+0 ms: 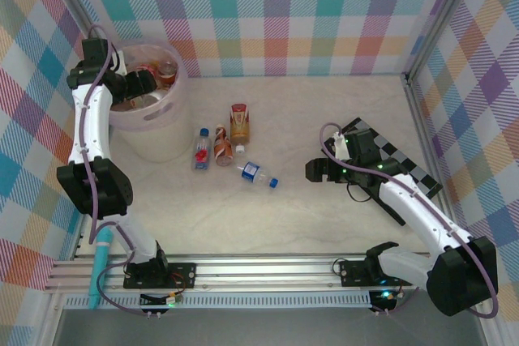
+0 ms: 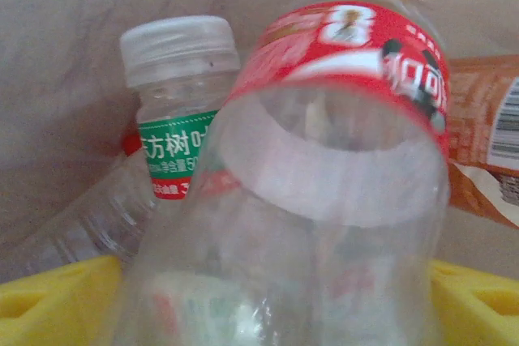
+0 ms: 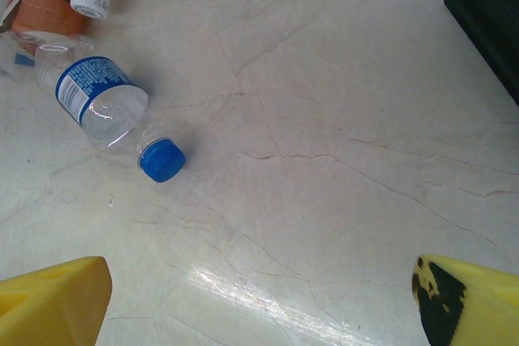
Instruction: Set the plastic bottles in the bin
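Left wrist view: a red-labelled bottle (image 2: 340, 119) lies between the open jaws of the left gripper (image 2: 276, 313) in the bin (image 1: 166, 131), upper left overhead; the blue-capped bottle (image 3: 101, 103) could be rolled away by the parted jaws of the right gripper (image 3: 259, 289).

My left arm (image 1: 89, 131) reaches far up the left side, elbow bent, wrist turned rightward. My left gripper (image 1: 144, 83) has its yellow fingers (image 2: 57, 301) spread wide around a clear red-labelled bottle (image 2: 324, 200). My right arm (image 1: 413, 208) stretches leftward and low. My right gripper (image 1: 319, 170) points left, jaws spread wide.
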